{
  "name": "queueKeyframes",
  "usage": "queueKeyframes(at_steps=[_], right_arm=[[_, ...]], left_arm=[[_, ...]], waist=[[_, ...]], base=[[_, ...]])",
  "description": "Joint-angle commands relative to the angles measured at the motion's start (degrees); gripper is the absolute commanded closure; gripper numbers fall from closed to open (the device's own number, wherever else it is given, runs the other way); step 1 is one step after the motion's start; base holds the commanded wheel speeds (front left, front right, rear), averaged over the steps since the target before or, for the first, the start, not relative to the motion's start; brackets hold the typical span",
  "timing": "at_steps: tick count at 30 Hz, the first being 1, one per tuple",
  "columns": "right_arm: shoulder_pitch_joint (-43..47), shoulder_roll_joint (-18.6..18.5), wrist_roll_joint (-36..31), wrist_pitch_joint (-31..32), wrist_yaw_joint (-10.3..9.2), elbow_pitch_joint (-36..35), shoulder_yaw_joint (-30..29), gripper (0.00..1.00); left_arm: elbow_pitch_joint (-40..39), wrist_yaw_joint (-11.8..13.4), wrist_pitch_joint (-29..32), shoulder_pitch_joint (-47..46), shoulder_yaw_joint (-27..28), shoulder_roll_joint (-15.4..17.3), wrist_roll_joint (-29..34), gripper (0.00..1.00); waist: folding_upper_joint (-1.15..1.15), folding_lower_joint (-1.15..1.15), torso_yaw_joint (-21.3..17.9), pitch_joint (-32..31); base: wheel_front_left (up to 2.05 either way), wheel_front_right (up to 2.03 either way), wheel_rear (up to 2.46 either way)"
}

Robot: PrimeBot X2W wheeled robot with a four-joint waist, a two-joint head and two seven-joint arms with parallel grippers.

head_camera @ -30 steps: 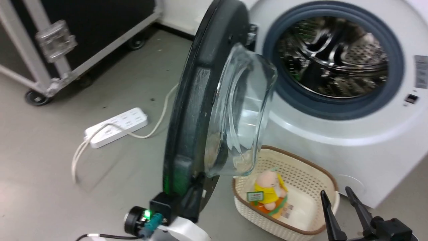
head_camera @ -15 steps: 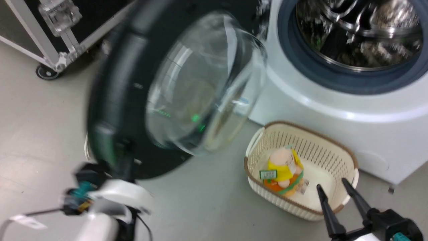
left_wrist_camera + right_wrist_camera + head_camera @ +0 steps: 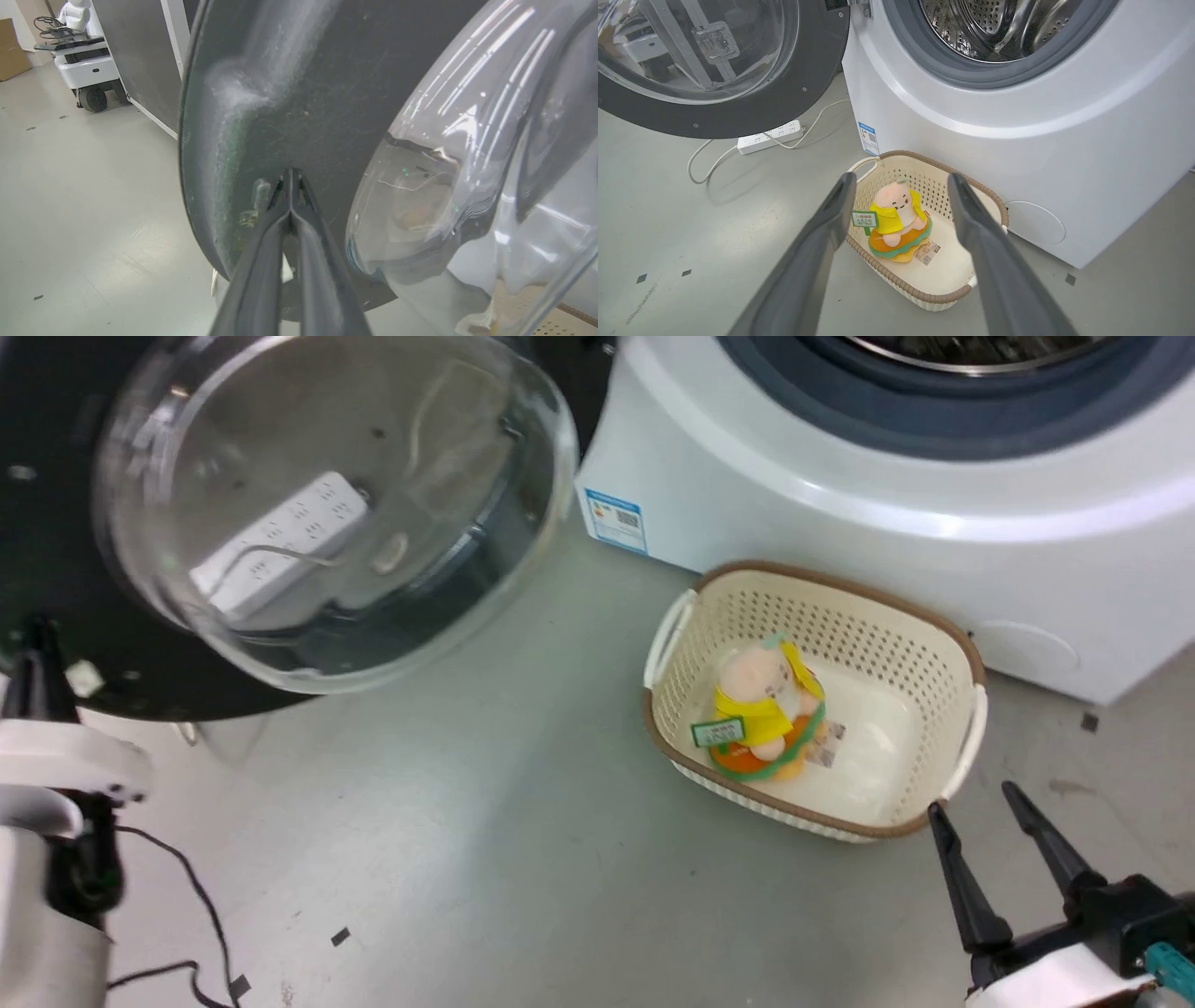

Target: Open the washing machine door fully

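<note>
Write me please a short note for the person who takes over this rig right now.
Left gripper: shut, tips against the inner black face of the washing machine door, near its rim.
Right gripper: open, holding nothing, pointing toward the basket.
Done: the door stands wide open, left of the washing machine; the drum is uncovered.
Left to do: whether the door is at its limit cannot be told; probably push a little more, then draw the left gripper away.

Cream perforated basket (image 3: 927,184) on grey floor (image 3: 714,233), just beyond the right pincer (image 3: 901,177), holding a plush toy (image 3: 899,219). White power strip (image 3: 770,136) lies farther left.
</note>
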Motion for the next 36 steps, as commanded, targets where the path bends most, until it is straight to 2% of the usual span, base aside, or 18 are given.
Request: queueKeyframes(at_steps=[1,7,13,18,23,27,33,34,35,36], right_arm=[[-0.66,-0.39,0.46,0.04,0.05,-0.48,-0.1,0.0],[-1.2,0.23,0.17,0.02,0.05,-0.5,-1.61,0.0],[-1.23,2.49,0.13,-0.9,0.05,1.09,-2.58,0.0],[-0.86,5.55,-0.38,-1.45,0.05,2.22,-7.31,0.0],[-0.1,7.29,-1.11,-1.53,0.05,0.49,-9.07,0.0],[0.98,7.91,-1.43,-1.54,0.05,-0.19,-7.86,0.0],[2.46,8.1,-2.41,-1.55,0.05,-1.03,-6.51,0.0],[2.71,8.12,-2.49,-1.55,0.05,-1.2,-6.61,0.0],[2.95,8.15,-2.54,-1.55,0.05,-1.28,-6.59,0.0],[3.22,8.17,-2.57,-1.55,0.05,-1.36,-6.56,0.0]], left_arm=[[0.9,-0.44,-0.45,-0.94,0.21,0.44,0.02,1.0],[5.32,-2.06,-0.81,-3.38,-0.66,1.29,0.93,1.0],[5.67,-3.5,-1.17,-1.63,-1.48,0.75,2.48,1.0],[-0.5,-3.69,-1.27,2.99,-3.39,-1.09,5.43,1.0],[-9.42,-3.44,-1.29,10.09,-6.24,-5.02,7.01,1.0],[-15.67,-1.97,-1.29,16.88,-6.85,-8.09,6.12,1.0],[-21.93,-0.33,-1.29,24.89,-8.56,-11.52,7.27,1.0],[-22.36,-0.1,-1.29,25.78,-8.97,-12.11,7.63,0.71],[-22.82,0.21,-1.29,26.54,-9.23,-12.57,8.24,0.05],[-22.99,0.52,-1.3,27.31,-9.66,-12.81,9.14,0.0]], waist=[[0.0,-0.01,-0.89,0.94],[0.0,-0.01,-1.58,1.09],[0.0,-0.01,-2.64,-3.1],[0.0,-0.01,-4.15,-8.91],[0.0,-0.01,-7.32,-14.9],[0.0,-0.01,-11.49,-18.44],[0.0,-0.01,-17.15,-20.18],[0.0,-0.01,-17.91,-20.39],[0.0,-0.01,-18.77,-20.62],[0.0,-0.01,-19.61,-20.74]], base=[[0.0,0.0,0.0],[0.0,0.0,0.0],[0.0,0.0,0.0],[0.0,0.0,0.0],[0.0,0.0,0.0],[0.0,0.0,0.0],[0.0,0.0,0.0],[0.0,0.0,0.0],[0.0,0.0,0.0],[0.0,0.0,0.0]])
